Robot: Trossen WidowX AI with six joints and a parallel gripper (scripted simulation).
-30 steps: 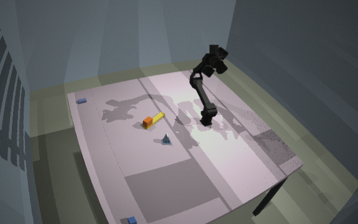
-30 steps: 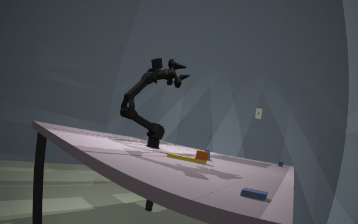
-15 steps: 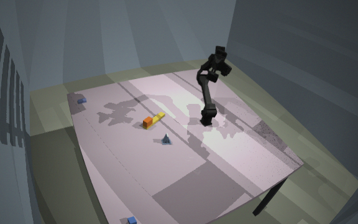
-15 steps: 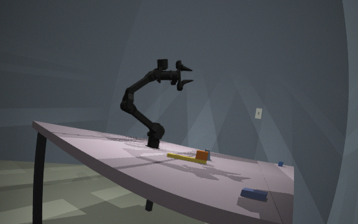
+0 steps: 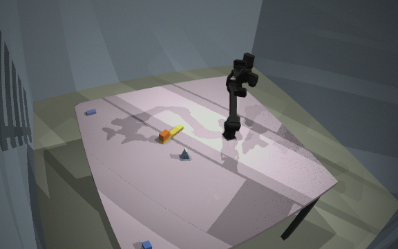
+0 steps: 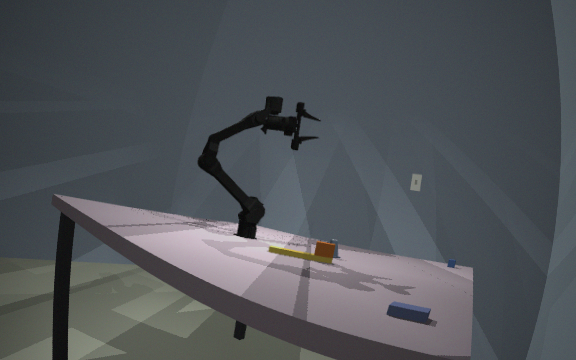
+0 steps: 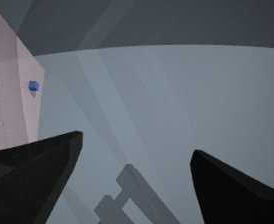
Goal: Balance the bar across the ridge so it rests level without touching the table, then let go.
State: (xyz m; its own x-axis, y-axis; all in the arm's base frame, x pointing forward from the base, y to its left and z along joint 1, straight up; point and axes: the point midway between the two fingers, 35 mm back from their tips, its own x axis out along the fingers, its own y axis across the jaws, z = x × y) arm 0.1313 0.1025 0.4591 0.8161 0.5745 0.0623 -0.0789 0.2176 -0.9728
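The yellow bar (image 5: 176,131) (image 6: 293,252) lies flat on the pink table (image 5: 185,194) (image 6: 368,320), with an orange block (image 5: 164,135) (image 6: 324,249) on one end. The small grey-blue ridge (image 5: 185,155) (image 6: 336,249) stands on the table a short way from the bar, with nothing on it; in the exterior view it is partly hidden behind the orange block. My gripper (image 6: 319,129) (image 7: 138,148) is open and empty, high above the table and pointing roughly level. The wrist view shows neither the bar nor the ridge.
A flat blue block (image 5: 91,112) (image 6: 408,312) lies near one table corner. A small blue cube (image 5: 146,245) (image 6: 451,263) (image 7: 33,85) lies near another edge. The arm's shadow falls across the table around the bar.
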